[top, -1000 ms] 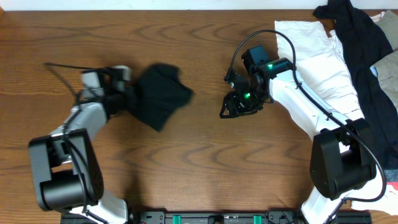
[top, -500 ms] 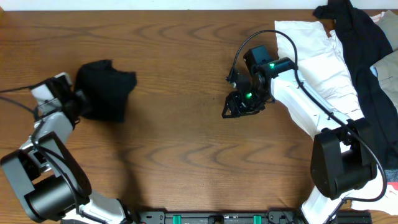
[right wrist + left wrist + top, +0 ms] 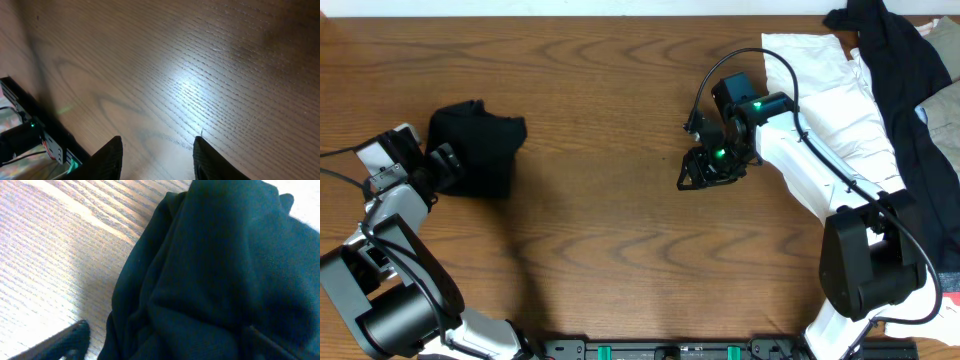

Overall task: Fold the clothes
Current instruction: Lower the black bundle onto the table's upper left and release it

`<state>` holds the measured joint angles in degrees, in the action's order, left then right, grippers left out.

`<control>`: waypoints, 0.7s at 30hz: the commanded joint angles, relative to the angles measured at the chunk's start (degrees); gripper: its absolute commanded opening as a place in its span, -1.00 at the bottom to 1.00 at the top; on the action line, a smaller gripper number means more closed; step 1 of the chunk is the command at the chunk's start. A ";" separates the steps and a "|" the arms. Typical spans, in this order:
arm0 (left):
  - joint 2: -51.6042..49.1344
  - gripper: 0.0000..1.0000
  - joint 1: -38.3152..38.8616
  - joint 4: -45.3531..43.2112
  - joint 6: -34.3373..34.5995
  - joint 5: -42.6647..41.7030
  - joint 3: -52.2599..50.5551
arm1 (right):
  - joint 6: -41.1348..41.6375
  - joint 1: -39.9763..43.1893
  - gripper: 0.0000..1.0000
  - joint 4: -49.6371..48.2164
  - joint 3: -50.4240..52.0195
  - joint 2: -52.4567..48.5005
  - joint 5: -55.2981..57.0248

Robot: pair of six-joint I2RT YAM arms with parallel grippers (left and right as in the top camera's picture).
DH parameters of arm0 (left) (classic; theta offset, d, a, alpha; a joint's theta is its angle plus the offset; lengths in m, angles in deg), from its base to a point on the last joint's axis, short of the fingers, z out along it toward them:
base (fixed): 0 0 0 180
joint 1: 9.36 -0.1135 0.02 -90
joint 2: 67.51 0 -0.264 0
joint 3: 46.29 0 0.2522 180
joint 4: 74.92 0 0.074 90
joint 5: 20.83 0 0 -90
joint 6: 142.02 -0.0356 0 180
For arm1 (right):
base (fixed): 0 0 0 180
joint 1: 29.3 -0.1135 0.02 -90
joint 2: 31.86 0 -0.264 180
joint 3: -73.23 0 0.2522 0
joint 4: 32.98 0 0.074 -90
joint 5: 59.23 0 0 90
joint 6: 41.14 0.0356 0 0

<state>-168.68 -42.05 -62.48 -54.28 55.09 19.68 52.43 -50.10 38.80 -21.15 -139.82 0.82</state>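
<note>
A folded black garment [image 3: 475, 150] lies in a compact bundle on the wooden table [image 3: 610, 250] at the left. My left gripper [image 3: 436, 165] sits at its left edge, open. In the left wrist view the dark cloth [image 3: 215, 265] fills most of the frame, with one fingertip [image 3: 67, 341] standing apart from it over bare wood; my left gripper [image 3: 165, 347] holds nothing. My right gripper [image 3: 705, 172] hovers over bare table near the middle, open and empty; the right wrist view shows only wood grain between the fingers of this gripper [image 3: 157, 159].
A pile of unfolded clothes sits at the right: a white garment [image 3: 830, 85] with a black one [image 3: 895, 50] draped over it, reaching the table's right edge. The right arm's body [image 3: 865, 260] stands in front of it.
The left arm dragged the black garment leftward across the table, then its jaws opened and let the cloth go. The right arm has stayed put.
</note>
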 commanded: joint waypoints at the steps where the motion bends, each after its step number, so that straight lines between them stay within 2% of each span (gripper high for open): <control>1: 0.17 0.96 -0.02 1.05 0.00 0.46 1.31 | -1.86 0.55 -0.12 0.07 -0.33 0.50 -0.24; 14: 12.20 0.96 0.63 4.55 0.07 2.12 1.40 | -2.45 0.55 -0.12 -1.73 -0.33 0.50 1.53; 21: 16.70 0.96 8.20 9.92 0.00 2.14 1.40 | -3.93 0.52 -0.12 -1.88 -0.33 0.50 4.17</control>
<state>-153.82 -37.81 -54.48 -54.33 57.03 19.70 50.38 -50.10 36.74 -21.15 -139.82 2.56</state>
